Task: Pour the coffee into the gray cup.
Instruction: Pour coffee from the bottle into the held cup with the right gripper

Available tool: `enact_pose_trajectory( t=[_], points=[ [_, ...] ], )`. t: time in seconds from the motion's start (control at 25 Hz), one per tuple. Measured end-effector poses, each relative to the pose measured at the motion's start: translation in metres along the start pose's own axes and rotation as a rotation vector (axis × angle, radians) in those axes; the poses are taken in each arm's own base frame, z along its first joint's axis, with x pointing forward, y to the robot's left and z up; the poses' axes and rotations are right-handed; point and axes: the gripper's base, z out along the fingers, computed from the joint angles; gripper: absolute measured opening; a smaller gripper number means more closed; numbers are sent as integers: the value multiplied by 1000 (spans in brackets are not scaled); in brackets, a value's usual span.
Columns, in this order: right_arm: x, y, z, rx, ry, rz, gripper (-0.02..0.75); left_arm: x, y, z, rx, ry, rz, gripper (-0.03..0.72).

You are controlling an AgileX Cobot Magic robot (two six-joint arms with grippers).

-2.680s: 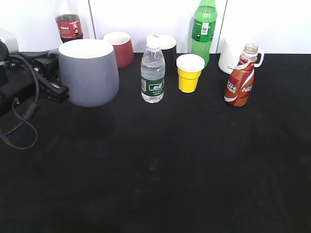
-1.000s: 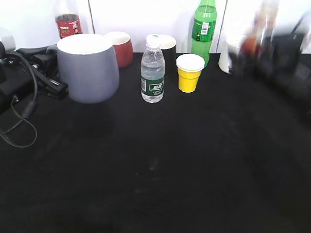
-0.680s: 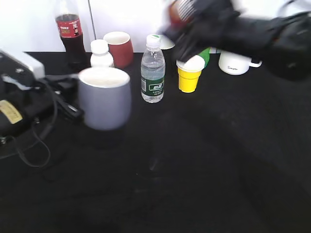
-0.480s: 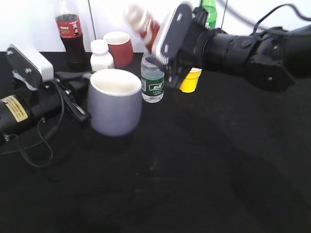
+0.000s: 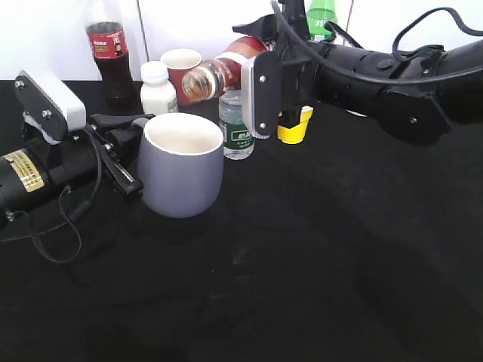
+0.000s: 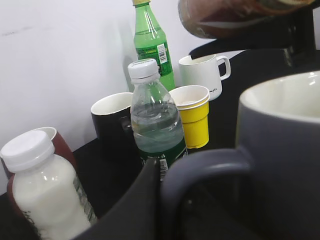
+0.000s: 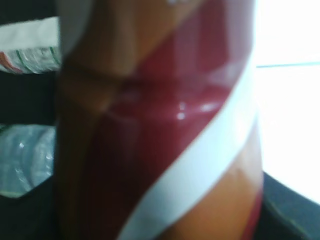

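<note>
My coffee bottle point(image 5: 223, 69) now lies tipped nearly flat, its mouth above the gray cup point(image 5: 182, 175), lower than half a second ago. My right gripper point(image 5: 266, 72) clamps the bottle from the right; my left gripper point(image 5: 121, 154) grips the cup's handle.

A: Right wrist view filled by a blurry coffee bottle point(image 7: 160, 120), top and bottom cropped off.

B: Same on the left wrist: gray cup point(image 6: 280, 150) cut by the edge, gripper tips hidden behind its handle.
</note>
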Motion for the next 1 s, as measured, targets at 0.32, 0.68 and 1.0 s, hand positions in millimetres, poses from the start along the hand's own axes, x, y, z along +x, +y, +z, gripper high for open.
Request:
enact_pose_trajectory(
  t=[0.32,0.68,1.0],
  points=[
    [2,-5,0,57,23,-106,505,0,0,0,0,0,0,38],
    [2,-8,0,84,23,-142,505,0,0,0,1,1,1,38],
    [2,-9,0,90,26,-142,505,0,0,0,4,2,3,38]
  ],
)
